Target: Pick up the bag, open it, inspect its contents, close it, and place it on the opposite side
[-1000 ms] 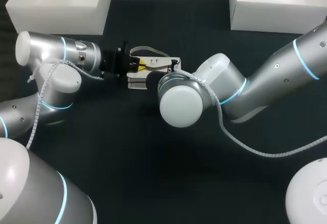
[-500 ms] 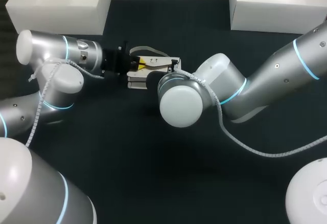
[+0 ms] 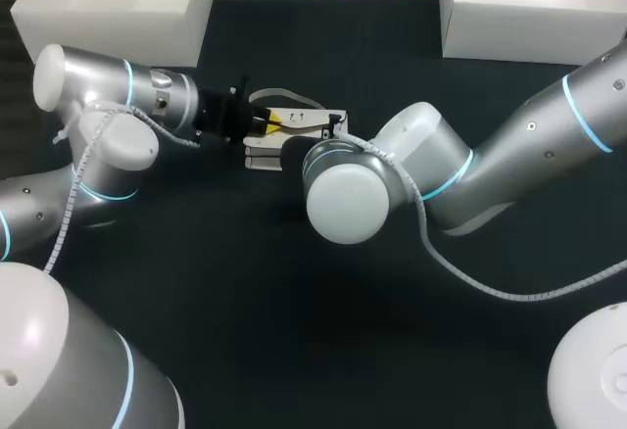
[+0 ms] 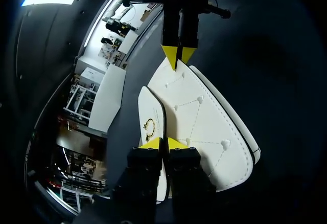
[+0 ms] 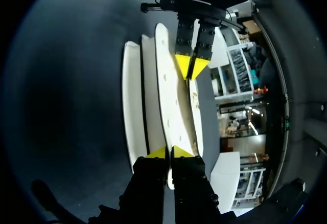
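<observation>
Your white bag (image 3: 306,119) sits on the dark surface (image 3: 245,302), up in the far middle, with the left bin (image 3: 118,8) and the right bin (image 3: 534,13) off at the far corners. A grey strap (image 3: 284,96) loops out from the bag's far edge.

Both of your arms meet at the bag, one at each end. The left gripper (image 4: 163,143) comes in from the left side, and its jaws are clenched on the bag: the yellow tips are pressed together with a thin white edge pinched between them. Just beside those tips you see the narrow flap (image 4: 150,106) with its gold clasp (image 4: 149,126). On the tips' other side the stitched face of the bag spreads away towards your other arm.

The right gripper (image 5: 169,152) takes the opposite end. Its jaws are also clamped down on the bag, gripping the edge of one white panel. From this wrist you look along the bag edge-on, and several white layers run side by side ahead of the fingers with dark gaps between them.

Each wrist camera sees the other gripper straight ahead at the far end of the bag, tips together on the white edge. In the head view the right arm's wrist covers the bag's near right corner, so that gripper's tips are hidden there.
</observation>
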Available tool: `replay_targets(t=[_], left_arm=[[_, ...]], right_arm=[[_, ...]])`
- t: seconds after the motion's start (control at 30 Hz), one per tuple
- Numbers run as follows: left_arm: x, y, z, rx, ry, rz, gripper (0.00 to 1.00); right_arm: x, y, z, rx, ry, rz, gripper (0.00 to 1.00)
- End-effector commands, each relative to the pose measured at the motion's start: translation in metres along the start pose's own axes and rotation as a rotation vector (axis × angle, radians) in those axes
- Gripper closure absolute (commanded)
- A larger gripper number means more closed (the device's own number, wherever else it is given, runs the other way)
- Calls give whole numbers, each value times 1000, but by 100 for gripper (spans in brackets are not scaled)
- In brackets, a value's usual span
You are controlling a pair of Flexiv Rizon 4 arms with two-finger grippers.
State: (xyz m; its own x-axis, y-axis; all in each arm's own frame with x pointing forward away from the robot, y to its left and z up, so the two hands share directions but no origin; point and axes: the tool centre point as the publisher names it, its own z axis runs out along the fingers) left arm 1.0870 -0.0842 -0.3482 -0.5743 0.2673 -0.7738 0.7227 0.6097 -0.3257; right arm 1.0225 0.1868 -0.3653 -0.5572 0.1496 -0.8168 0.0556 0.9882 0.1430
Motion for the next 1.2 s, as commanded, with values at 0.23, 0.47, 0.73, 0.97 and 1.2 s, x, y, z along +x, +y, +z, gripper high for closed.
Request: replay_targets(t=[0.23, 0.47, 0.73, 0.97, 1.2], left_arm=[[1, 2, 1, 3, -2, 1, 100], [10, 5, -4, 16, 6, 17, 100], [9, 10, -4, 0, -1, 4, 100], [1, -4, 7, 26, 1, 34, 100], [4, 4, 6, 0, 8, 29, 100]], right_arm=[[4, -3, 1, -68, -126, 1, 100], [4, -3, 1, -68, -126, 1, 100], [4, -3, 1, -68, -126, 1, 100], [4, -3, 1, -68, -126, 1, 100], [4, -3, 1, -68, -126, 1, 100]])
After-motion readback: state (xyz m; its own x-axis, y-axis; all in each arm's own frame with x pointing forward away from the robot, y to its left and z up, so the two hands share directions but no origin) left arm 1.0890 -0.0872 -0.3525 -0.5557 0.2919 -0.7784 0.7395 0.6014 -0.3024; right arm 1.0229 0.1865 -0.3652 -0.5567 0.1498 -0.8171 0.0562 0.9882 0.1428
